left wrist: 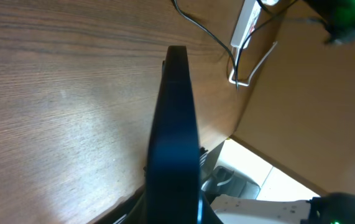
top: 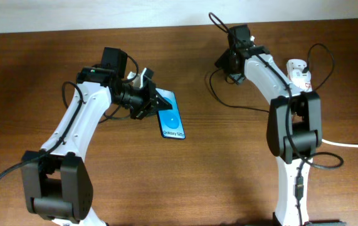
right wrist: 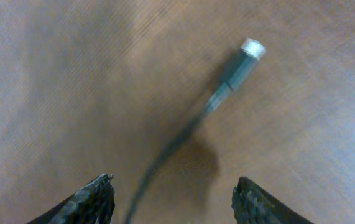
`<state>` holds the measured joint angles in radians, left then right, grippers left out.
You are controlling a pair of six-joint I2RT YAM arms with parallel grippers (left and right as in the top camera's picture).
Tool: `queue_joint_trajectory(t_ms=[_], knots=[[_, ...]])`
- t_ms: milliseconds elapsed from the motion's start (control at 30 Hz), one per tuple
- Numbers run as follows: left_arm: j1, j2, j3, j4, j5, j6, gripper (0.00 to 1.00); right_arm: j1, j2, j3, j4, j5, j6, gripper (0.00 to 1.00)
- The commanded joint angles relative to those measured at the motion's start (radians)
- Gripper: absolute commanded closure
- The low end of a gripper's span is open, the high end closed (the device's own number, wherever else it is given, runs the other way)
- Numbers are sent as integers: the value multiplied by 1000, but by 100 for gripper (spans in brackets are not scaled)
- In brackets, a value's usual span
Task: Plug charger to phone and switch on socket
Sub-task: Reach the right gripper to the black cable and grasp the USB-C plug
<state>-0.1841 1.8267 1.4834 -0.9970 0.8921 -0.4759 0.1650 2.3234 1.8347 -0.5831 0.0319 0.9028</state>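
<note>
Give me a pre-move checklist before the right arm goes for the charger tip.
1. Grip of left gripper on phone: ok, the phone's edge rises from the jaws in the left wrist view.
2. Opening of right gripper: ok, jaws wide apart.
3. Position of charger: ok, cable runs between the jaws, ungripped.
4. View of connector tip: ok, ahead of the jaws, though blurred.
5. Closeness of tip to phone: not ok, far apart in the overhead view.
6. State of socket switch: cannot tell.
</note>
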Motion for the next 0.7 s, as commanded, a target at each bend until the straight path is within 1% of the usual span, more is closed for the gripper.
queue_joint_trajectory(t_ms=[0,100,200,233,267,300,333,367,433,467,567,633,667], knots=[[1,10,3,2,15,-9,94,-10,38,30,75,27,23,36],[1,10,3,6,-7,-10,92,-10,76,30,121,44,22,36],[1,10,3,17,-19,-50,91,-9,132,30,116,51,22,50],[1,10,3,17,-22,-51,91,-9,145,30,108,50,21,57],[1,10,3,17,-21,-51,91,-7,153,30,95,50,0,67],[1,10,3,17,-21,-51,91,-6,153,30,87,51,-27,73],[1,10,3,17,-21,-51,91,-5,152,30,82,50,-87,80],[1,10,3,17,-21,-51,91,-4,151,30,74,47,-133,83],[1,10,3,17,-21,-51,91,-2,142,30,17,41,-248,91],[1,10,3,17,-21,-51,91,-2,132,30,-28,27,-307,96],[1,10,3,17,-22,-51,91,-2,94,30,-272,-5,-449,96],[1,10,3,17,-24,-51,93,3,90,28,-541,-55,-480,95],[1,10,3,19,-32,-50,93,9,92,12,-616,-55,-481,95]])
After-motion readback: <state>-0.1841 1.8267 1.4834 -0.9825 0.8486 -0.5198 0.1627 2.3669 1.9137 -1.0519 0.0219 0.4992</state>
